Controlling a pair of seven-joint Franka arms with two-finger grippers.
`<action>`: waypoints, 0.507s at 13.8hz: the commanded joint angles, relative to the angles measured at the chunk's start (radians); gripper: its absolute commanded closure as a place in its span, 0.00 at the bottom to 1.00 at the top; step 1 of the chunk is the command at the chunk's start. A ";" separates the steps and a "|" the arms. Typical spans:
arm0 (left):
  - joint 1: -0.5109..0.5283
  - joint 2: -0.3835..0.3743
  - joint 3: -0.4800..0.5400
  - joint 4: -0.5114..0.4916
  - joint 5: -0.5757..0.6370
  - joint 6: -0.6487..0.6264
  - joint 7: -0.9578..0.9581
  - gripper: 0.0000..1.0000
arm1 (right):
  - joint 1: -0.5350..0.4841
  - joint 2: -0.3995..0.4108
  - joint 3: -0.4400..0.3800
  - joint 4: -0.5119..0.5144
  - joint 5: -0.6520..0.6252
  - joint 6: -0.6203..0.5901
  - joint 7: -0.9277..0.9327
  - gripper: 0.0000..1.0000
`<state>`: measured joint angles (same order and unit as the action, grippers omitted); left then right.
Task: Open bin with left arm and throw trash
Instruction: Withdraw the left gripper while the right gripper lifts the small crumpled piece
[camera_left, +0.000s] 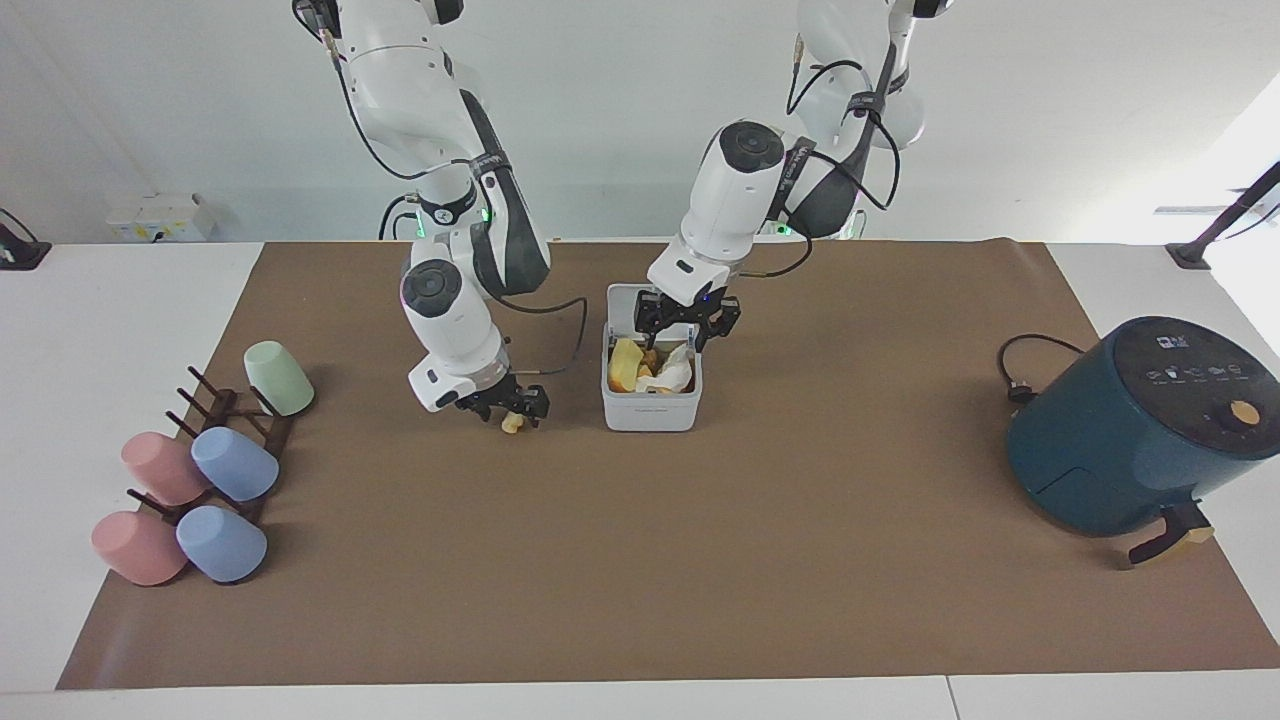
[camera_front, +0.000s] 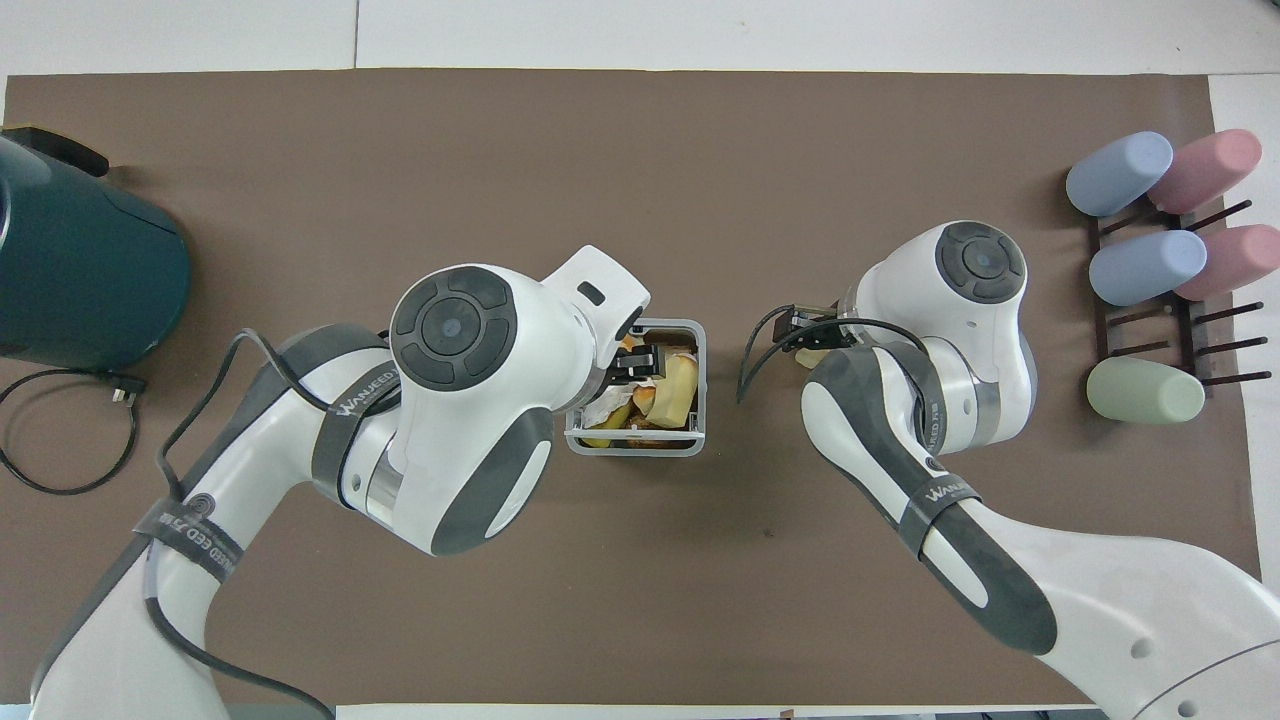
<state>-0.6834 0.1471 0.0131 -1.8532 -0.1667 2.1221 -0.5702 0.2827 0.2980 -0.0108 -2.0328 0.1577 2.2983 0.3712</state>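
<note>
A: Start close to the robots. Where's the bin (camera_left: 651, 405)?

B: Mid-mat, open at the top. It's stuffed: a yellow block (camera_left: 625, 364), crumpled white paper (camera_left: 672, 373), some orange bits under them.

A: And the left gripper (camera_left: 688, 327)?

B: Hanging right over the open bin, above the paper. Its fingers are spread apart with nothing between them, so it's let go. From overhead its tip shows over the trash pile.

A: The other one?

B: The right gripper (camera_left: 508, 407) is low over the mat, beside the bin toward the right arm's end. A small pale-yellow lump (camera_left: 512, 423) sits right at its fingertips. The fingers straddle it, but I can't tell whether they're pressing it or just around it.

A: Farther out?

B: Nothing on the brown mat (camera_left: 640, 560) in the middle. At the right arm's end there's a cup rack (camera_left: 235, 420) with pastel cups; at the left arm's end, the dark-teal air fryer (camera_left: 1140, 425), cord trailing toward the robots.
</note>
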 joint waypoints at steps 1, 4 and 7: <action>0.057 -0.109 0.010 -0.024 -0.001 -0.135 0.048 0.00 | -0.010 -0.016 0.008 -0.026 -0.010 0.004 -0.014 0.34; 0.203 -0.190 0.010 -0.027 0.050 -0.237 0.175 0.00 | -0.011 -0.014 0.008 -0.026 -0.010 0.012 -0.015 0.67; 0.353 -0.222 0.010 -0.002 0.056 -0.303 0.353 0.00 | -0.011 -0.013 0.008 -0.007 -0.012 -0.011 -0.015 1.00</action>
<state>-0.4120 -0.0447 0.0343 -1.8522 -0.1285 1.8654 -0.3046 0.2825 0.2977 -0.0108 -2.0403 0.1576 2.2982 0.3711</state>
